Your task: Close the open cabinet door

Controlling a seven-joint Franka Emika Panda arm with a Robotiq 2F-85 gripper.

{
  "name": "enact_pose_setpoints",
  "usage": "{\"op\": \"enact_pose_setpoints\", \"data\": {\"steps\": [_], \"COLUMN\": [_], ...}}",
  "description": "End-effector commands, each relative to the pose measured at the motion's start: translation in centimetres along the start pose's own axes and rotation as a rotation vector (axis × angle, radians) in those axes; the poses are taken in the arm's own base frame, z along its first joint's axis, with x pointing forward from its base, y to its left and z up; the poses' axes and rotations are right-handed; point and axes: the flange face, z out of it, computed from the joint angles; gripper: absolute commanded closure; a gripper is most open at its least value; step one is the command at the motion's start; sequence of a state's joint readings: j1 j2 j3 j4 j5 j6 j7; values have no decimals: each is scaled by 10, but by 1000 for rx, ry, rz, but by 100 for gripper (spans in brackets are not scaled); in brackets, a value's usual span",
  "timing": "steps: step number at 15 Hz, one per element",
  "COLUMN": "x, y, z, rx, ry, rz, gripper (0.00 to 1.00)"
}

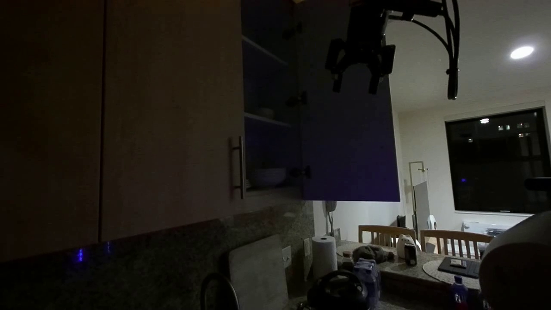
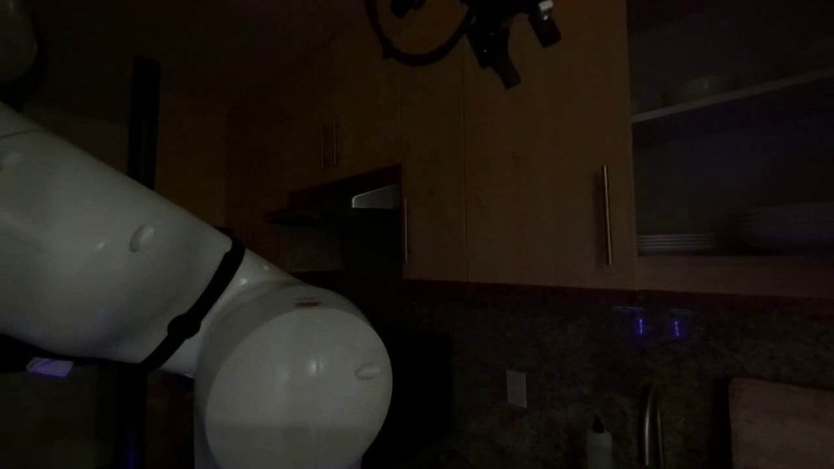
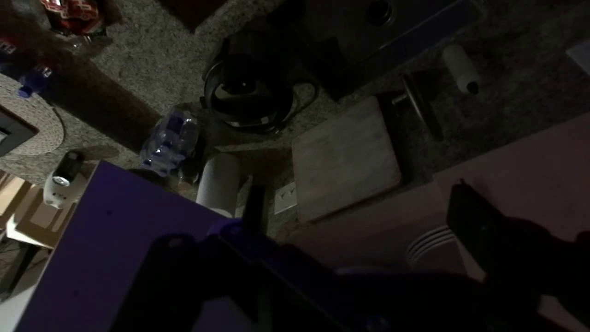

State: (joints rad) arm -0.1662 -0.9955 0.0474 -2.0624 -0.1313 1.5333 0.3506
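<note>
The open cabinet door (image 1: 351, 150) shows its dark bluish inner face in an exterior view, swung out on its hinges. It also shows at the lower left of the wrist view (image 3: 124, 235). Its outer face and handle are hidden. My gripper (image 1: 354, 88) points down, open and empty, and overlaps the upper part of the door in that exterior view; I see no contact. In an exterior view the gripper (image 2: 531, 58) hangs at the top edge, with the open door out of view. In the wrist view the gripper's fingers (image 3: 357, 196) stand wide apart.
The matching shut tan door (image 1: 172, 107) stands beside the opening. Shelves hold a bowl (image 1: 267, 176) and stacked plates (image 3: 431, 242). Below are a cutting board (image 3: 345, 157), faucet (image 3: 419, 106), paper towel roll (image 3: 219, 182), black kettle (image 3: 246, 92) and bottles (image 3: 170, 138).
</note>
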Motion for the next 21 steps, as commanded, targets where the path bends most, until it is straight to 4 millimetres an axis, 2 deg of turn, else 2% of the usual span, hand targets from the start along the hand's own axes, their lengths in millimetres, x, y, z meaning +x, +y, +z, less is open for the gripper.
{"op": "enact_pose_setpoints", "data": {"steps": [1,5,7,9,10,13,21], "x": [39,57,60,54,56,54,54], "y": [31,66,82,101,90,104,104], "z": [5,20,21,22,22,21,21], "rx": [-53,-96,-83,-46,-77,-64,-63], "ry": [9,-4,4,-3,-14,-14,-13], "rz": [191,401,511,611,522,578,581], "gripper": [0,0,0,0,0,0,0]}}
